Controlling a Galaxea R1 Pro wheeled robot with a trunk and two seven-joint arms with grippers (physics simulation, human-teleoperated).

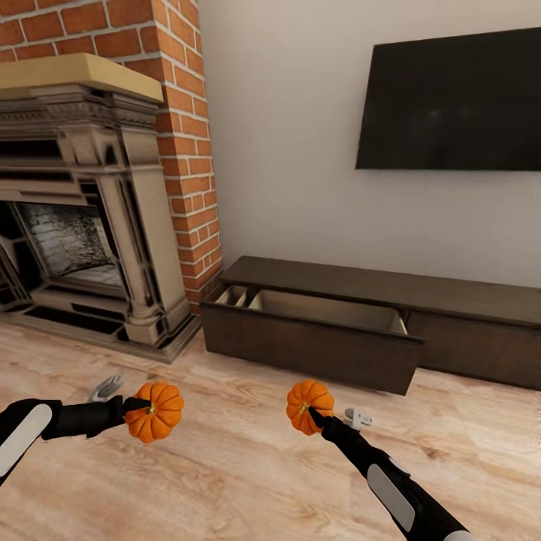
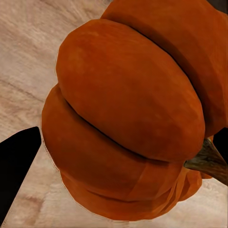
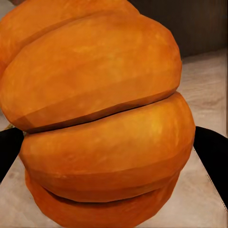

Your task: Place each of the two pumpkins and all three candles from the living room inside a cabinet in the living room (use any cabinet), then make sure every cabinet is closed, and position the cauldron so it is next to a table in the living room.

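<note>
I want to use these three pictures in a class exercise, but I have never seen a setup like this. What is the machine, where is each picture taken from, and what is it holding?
These are simulator renders of a two-armed wheeled robot in a living room. The large picture comes from a camera on its head, looking down over both arms. The left gripper is shut on one pumpkin, and the right gripper is shut on the other pumpkin. The two close-ups come from cameras near each gripper, so the left-hand pumpkin and the right-hand pumpkin look huge there. Ahead stands a low dark-brown cabinet with one drawer pulled open, under a wall television and beside a brick fireplace. The floor is pale wood.
</note>
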